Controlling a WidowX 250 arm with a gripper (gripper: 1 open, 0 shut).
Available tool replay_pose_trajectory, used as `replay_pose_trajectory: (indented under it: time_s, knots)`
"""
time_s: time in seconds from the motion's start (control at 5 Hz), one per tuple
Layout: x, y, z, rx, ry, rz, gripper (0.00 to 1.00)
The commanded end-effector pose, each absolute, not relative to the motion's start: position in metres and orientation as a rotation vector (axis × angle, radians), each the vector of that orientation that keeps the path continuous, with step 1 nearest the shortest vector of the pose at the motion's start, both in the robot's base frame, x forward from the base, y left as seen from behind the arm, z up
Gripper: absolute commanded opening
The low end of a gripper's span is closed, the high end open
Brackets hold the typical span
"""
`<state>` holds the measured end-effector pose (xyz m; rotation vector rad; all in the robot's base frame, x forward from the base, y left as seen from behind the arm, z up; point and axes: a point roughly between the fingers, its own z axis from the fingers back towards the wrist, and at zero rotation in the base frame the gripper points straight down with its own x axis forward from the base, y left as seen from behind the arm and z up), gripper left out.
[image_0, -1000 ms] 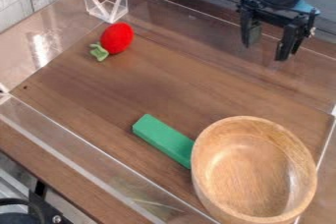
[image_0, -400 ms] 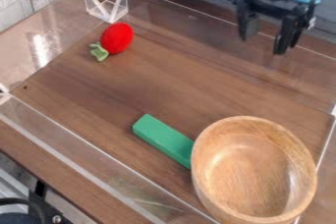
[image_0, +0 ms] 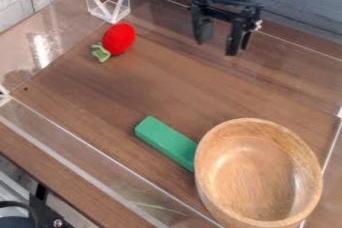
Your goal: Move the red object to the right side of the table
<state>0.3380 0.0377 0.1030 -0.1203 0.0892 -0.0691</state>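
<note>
A: Where is the hand (image_0: pixel 223 38), and how does it stand?

B: It hangs at the top of the view, near twelve o'clock and a touch toward one. It is black, points straight down over the counter (image_0: pixel 201 92), and its two fingers (image_0: pixel 202 28) are spread apart with nothing between them. It touches nothing.

A: And the red object (image_0: pixel 119 38)?

B: A small, round, glossy red toy fruit. It lies on the counter at about nine o'clock from the hand, well apart from it, toward the upper left of the view. A bit of green leaf (image_0: pixel 100 54) sticks out at its seven o'clock side, resting on the wood.

A: What else is near it?

B: Just beyond the fruit, at its eleven o'clock, a small clear angular piece (image_0: pixel 106 4) stands by the back corner; what it is cannot be told.

A: What lies further out from the hand?

B: At about seven o'clock from the hand, well apart and near the front, a flat green rectangular block (image_0: pixel 166 140) lies at a slant. Just beside its right end sits a large wooden bowl (image_0: pixel 258 172), upright and empty, filling the lower right corner. Whether the block and bowl touch cannot be told.

A: And the counter itself?

B: Dark brown wood grain, with clear acrylic walls (image_0: pixel 80 167) round its edges.
</note>
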Motion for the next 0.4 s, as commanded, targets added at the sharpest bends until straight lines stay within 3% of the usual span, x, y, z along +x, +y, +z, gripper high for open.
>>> replay_pose_trajectory:
  time_s: [0.0,0.2]
  knots:
    - [0.335,0.068,0.140,-0.089,-0.002,-0.016,1.00]
    - [0.329,0.084,0.149,-0.079,0.007,-0.030,1.00]
